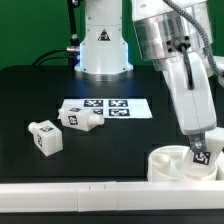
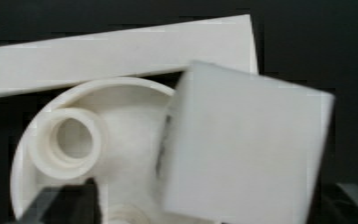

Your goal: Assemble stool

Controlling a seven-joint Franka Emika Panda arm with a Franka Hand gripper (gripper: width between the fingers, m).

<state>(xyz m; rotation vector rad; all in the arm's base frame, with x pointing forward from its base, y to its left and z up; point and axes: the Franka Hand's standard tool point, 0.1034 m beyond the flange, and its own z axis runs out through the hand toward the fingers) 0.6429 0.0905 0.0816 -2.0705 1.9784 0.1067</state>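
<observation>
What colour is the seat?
The seat is plain white with no pattern visible; the wrist view shows it best.

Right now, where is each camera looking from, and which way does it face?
Exterior view: beyond the table's near edge, facing the arm's base; arm and jaws show above the seat.
Wrist view: on the wrist, looking past the jaws at the seat; only dark jaw tips show.
Shared: seat and held leg.
</observation>
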